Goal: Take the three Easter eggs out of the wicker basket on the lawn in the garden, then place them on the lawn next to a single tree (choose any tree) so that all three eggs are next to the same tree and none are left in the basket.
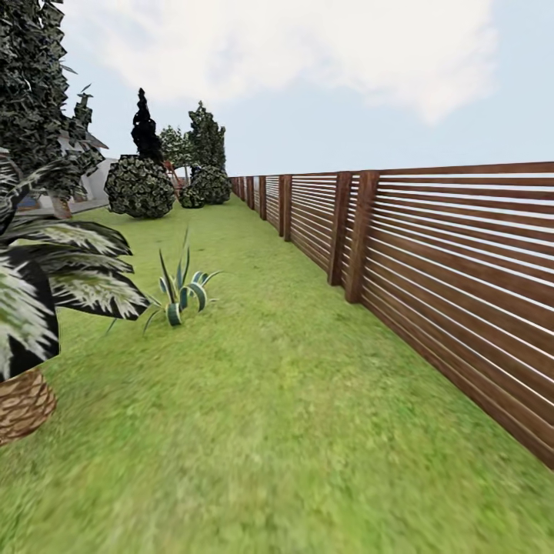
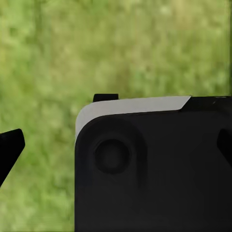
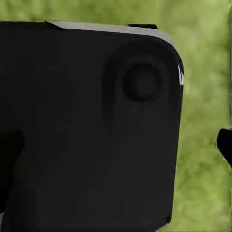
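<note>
A wide lawn [image 1: 308,431] of short, mottled green grass is stretching away through the garden, bounded on the right by a fence [image 1: 462,285] of dark brown horizontal slats set between square upright posts. Near the left edge, a palm [image 1: 31,308] with broad, white-streaked dark fronds is rising from a scaly, tan, woven-looking trunk base. Just beyond it, a small spiky plant [image 1: 181,292] with striped green-and-white pointed leaves is sitting on the grass. Farther back, two rounded, densely leaved bushes [image 1: 140,187] are standing near a slim all-black tree [image 1: 145,127] and a dark green conifer [image 1: 206,138]; a tall leafy crown [image 1: 35,85] is filling the upper left corner.

In the left wrist view, a matte black, round-cornered housing [image 2: 154,169] with a pale grey top edge and a circular recess is blocking much of the blurred grass [image 2: 72,53]; the left claw's [image 2: 121,145] dark fingertips [image 2: 10,145] are showing at both edges, set wide apart and holding nothing. The right wrist view is showing a similar black body [image 3: 87,125] over grass [image 3: 205,96], and the right claw [image 3: 116,150] is likewise spread wide and empty.
</note>
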